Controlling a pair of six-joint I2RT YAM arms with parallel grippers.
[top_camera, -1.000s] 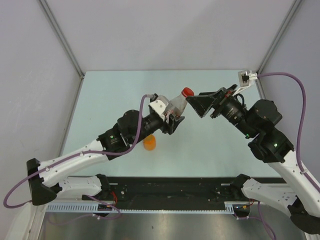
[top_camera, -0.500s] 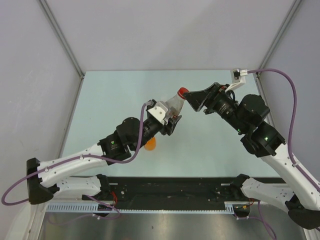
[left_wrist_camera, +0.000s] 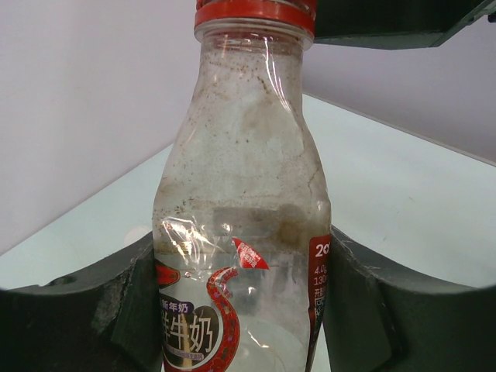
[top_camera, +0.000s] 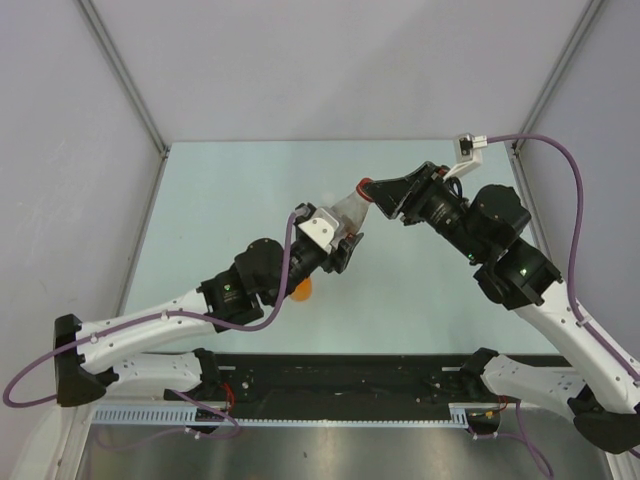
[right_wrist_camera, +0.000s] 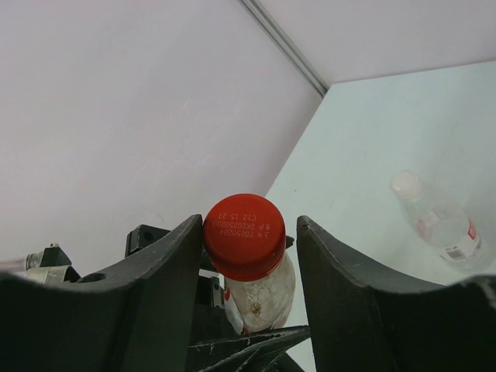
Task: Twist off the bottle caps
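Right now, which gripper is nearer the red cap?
Right. The right gripper straddles the red cap, jaws open; the left gripper clamps the bottle below it.

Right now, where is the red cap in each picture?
Top external: the red cap is just above the middle, at the right end effector's tip.
Left wrist: the red cap is at the top edge.
Right wrist: the red cap is in the middle, between the fingers.
Shared landmark: the clear bottle under it, held by the left end effector.
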